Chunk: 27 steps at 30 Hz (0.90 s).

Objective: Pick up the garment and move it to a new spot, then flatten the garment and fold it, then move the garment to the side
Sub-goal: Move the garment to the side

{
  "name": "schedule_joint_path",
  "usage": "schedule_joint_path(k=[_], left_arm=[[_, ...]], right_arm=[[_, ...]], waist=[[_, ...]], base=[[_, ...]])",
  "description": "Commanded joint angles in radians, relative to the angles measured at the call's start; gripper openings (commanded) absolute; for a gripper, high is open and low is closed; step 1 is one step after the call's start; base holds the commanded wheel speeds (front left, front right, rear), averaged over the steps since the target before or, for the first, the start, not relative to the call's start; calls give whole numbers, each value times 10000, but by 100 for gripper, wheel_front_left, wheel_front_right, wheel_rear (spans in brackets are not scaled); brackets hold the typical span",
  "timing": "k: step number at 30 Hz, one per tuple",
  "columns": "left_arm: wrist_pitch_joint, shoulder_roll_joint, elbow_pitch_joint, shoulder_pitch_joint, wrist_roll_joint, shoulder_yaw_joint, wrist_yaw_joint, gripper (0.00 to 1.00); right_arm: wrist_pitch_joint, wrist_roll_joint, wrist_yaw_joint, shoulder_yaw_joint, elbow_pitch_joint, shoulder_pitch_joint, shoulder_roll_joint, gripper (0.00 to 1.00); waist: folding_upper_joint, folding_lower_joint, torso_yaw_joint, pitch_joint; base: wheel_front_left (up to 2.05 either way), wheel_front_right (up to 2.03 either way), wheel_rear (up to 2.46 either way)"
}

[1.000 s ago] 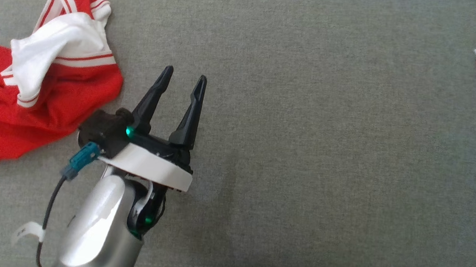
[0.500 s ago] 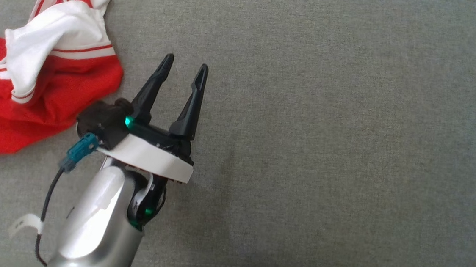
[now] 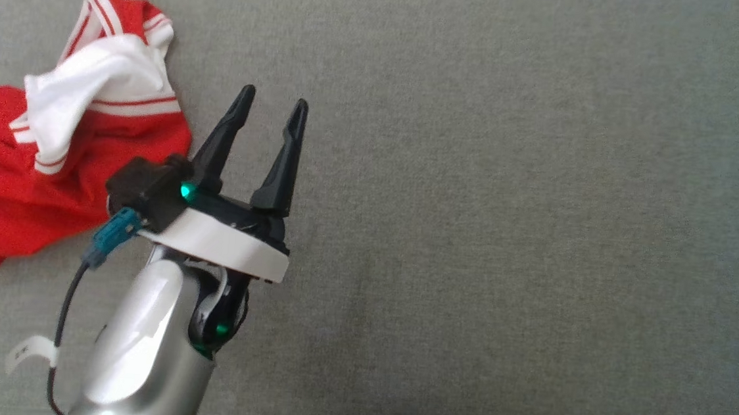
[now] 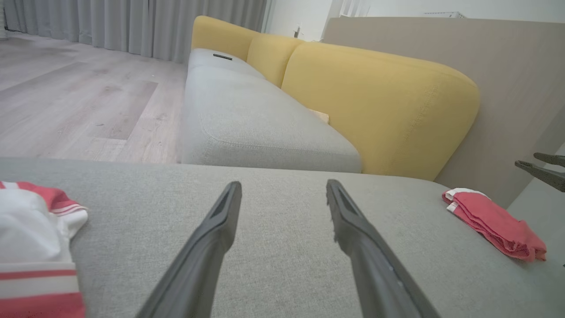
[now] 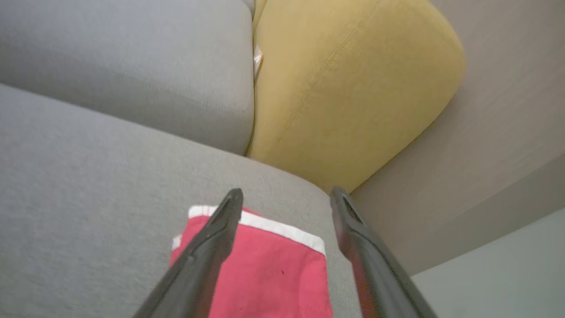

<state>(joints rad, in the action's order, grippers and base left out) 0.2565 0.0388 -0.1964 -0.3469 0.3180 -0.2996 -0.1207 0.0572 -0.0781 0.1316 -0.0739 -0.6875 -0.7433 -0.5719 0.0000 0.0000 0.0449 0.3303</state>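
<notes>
My left gripper (image 4: 282,190) hangs with fingers (image 4: 207,247) spread over the grey cushion (image 4: 132,198), a folded garment (image 4: 494,225) well right, a crumpled garment (image 4: 31,247) left.

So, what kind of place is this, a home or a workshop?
Most likely a living room in a home. A sofa with a grey seat and yellow back cushions stands on a wood-look floor, and long grey curtains hang at the far end.

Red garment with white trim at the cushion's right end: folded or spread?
Folded: the red garment with white trim lies compact, stacked layers showing along its edge.
</notes>
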Motion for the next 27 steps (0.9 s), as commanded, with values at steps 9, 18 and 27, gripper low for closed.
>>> schedule_joint_path(k=[9,18,27], left_arm=[[53,114,555,488,-85,922,29,100],[53,114,740,1316,-100,1467,32,100],[53,114,805,2282,-128,1667,23,100]], right_arm=[[-813,755,-9,237,2177,1105,1857,100],[-1850,1520,-9,684,3676,2975,3678,100],[-2811,1423,-9,946,3661,4739,4987,100]], waist=[[0,0,-219,-1361],[0,0,-325,-2303],[0,0,-425,-3008]], base=[[0,0,0],[0,0,0],[0,0,0]])
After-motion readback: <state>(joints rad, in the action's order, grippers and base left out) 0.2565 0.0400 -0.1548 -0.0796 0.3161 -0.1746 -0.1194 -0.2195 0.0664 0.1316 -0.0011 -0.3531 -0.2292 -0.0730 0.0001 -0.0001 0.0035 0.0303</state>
